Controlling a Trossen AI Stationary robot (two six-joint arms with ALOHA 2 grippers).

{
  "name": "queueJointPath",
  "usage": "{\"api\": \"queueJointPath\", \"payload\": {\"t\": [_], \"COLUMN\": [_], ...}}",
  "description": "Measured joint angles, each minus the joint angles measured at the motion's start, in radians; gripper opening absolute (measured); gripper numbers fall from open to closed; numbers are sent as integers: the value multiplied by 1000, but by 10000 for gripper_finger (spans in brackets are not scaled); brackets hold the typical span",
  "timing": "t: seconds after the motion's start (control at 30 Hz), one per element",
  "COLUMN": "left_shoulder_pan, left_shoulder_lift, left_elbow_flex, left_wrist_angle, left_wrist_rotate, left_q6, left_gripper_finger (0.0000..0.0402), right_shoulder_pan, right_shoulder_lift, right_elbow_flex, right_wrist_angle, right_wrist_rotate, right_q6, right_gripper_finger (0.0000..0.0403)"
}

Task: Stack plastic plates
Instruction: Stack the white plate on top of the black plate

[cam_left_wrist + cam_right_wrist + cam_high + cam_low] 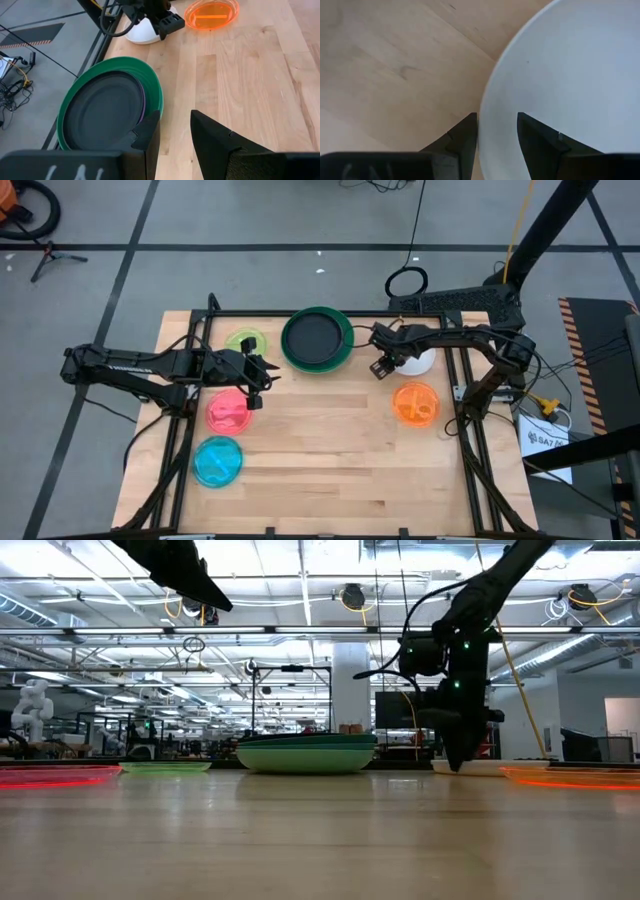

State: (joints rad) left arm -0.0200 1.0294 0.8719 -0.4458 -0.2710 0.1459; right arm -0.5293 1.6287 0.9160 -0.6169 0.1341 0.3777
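A stack of large green plates [317,338] sits at the table's far middle, with a purple rim [143,107] and a black plate [105,110] on top. The small plates lie singly on the table: white [418,361], orange [415,403], pink [230,411], yellow-green [245,342] and blue [218,461]. My right gripper [497,117] is open and low at the white plate's [570,75] left rim, one finger outside it and one over its inside. My left gripper [175,115] is open and raised, between the pink plate and the stack [150,80].
A black frame rail [190,430] runs along the table's left, right and far sides. Bare wood [330,450] spans the middle and near part of the table. The orange plate [211,14] lies just nearer than the right gripper [380,367].
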Motion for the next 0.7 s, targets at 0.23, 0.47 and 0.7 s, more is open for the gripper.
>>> {"api": "queueJointPath", "payload": {"t": [0.23,0.47,0.7], "left_shoulder_pan": [0,0,0], "left_shoulder_lift": [0,0,0], "left_elbow_flex": [0,0,0], "left_wrist_angle": [0,0,0], "left_wrist_rotate": [0,0,0], "left_q6": [1,7,7], "left_gripper_finger": [115,115,115], "right_shoulder_pan": [7,15,24], "right_shoulder_lift": [-2,-2,-37], "right_elbow_flex": [-38,-39,-40], "right_wrist_angle": [68,68,36], "right_wrist_rotate": [0,-2,2], "right_q6": [-23,-22,-27], "right_gripper_finger": [120,43,12]}}
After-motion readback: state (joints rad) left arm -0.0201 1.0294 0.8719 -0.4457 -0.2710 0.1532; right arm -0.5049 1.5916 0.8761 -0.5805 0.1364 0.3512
